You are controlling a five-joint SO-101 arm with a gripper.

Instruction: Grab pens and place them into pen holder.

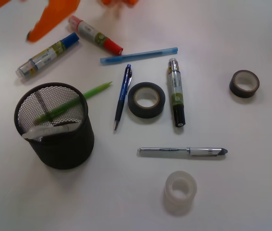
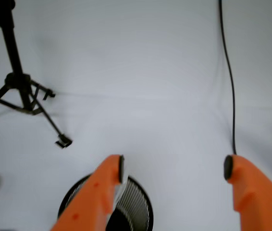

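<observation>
The black mesh pen holder (image 1: 54, 127) stands at the left. A lime-green pen (image 1: 95, 90) lies on the table behind it, partly seen through the mesh, and a short white pen (image 1: 49, 130) lies across its rim. On the table lie the dark-blue clicker pen (image 1: 123, 96), the light-blue stick pen (image 1: 138, 56) and the silver-and-white pen (image 1: 181, 152). My gripper (image 2: 174, 167) is open and empty, high above the table. Both orange fingers show at the top of the front view. In the wrist view the pen holder (image 2: 131, 207) sits under the left finger.
Thick markers lie with a red cap (image 1: 95, 34), a blue cap (image 1: 47, 55) and a black cap (image 1: 176, 91). A black tape roll (image 1: 146, 99), a dark roll (image 1: 244, 83) and a clear roll (image 1: 179, 191) sit nearby. A tripod (image 2: 20, 91) and a cable (image 2: 227, 72) show ahead.
</observation>
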